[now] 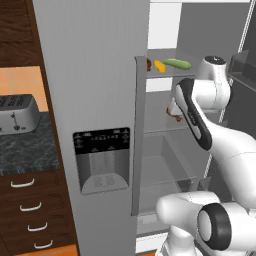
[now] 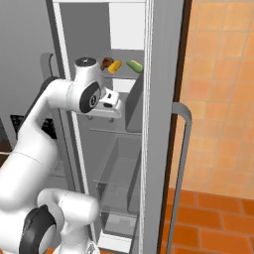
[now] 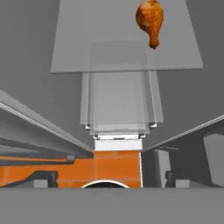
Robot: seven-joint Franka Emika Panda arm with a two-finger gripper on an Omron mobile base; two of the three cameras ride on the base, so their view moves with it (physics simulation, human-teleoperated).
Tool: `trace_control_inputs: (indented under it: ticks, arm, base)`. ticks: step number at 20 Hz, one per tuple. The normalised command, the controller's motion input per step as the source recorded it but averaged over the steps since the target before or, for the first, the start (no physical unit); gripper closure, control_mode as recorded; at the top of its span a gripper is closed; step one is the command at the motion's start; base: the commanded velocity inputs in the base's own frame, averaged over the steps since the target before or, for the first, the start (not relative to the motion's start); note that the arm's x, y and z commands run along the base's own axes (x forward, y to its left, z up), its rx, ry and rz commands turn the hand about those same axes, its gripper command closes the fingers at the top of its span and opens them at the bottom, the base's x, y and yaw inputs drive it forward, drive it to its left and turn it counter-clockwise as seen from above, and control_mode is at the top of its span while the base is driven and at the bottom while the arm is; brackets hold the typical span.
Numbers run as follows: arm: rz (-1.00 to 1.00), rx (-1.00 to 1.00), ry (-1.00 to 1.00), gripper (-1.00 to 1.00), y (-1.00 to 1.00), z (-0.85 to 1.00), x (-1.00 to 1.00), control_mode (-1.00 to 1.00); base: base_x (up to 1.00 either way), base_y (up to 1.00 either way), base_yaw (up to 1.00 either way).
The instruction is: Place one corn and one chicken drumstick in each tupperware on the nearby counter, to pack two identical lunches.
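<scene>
Arm is reaching into the open fridge (image 2: 149,149), gripper (image 2: 110,106) at mid-shelf height, pointing down. Jaws spread about as wide as they go, nothing between them, nothing held.

Hand view: one chicken drumstick (image 3: 150,21) lies on a glass shelf (image 3: 87,57) at roughly 1 o'clock, bone end toward the lens, well apart from the fingertips. In the left base view a bit of brown at (image 1: 176,116) beside the wrist is prob that same drumstick, mostly hidden by the arm.

Top shelf (image 2: 124,74): a second drumstick (image 2: 106,63), then the corn (image 2: 115,66), then a second corn, still in its green husk, in a row; corn sits just beside the drumstick, at its 3 o'clock in the right base view. Same trio in the left base view, yellow corn (image 1: 159,66) left of the green one (image 1: 177,63).

Counter (image 1: 25,150) w/ silver toaster (image 1: 17,114) is at 9 o'clock of the fridge in the left base view. Can't see either tupperware from here.

Judgement: early stage, nothing packed yet; first pick looks like the mid-shelf drumstick.

Risks:
- Drumstick is off-centre to the hand; closing without re-aligning could clip the rounded end and roll it away.
- Glossy, tapered shape: grip near the bone end may slip.
- Elbow sits close to the door (image 1: 95,100) edge; a wide swing out could knock it.
- Top-shelf items are crowded; a reach for corn may nudge its neighbours.
</scene>
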Motion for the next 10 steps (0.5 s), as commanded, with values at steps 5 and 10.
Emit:
trace_control_inputs:
  ticks: [5,10]
  arm:
    - [-0.08,-0.05,-0.05,-1.00,-0.56,-0.18,0.47,-1.00]
    - [0.00,0.00,0.00,-1.00,-0.28,-0.31,0.90,-1.00]
  base:
    - [0.00,0.00,0.00]
    - [0.00,0.00,0.00]
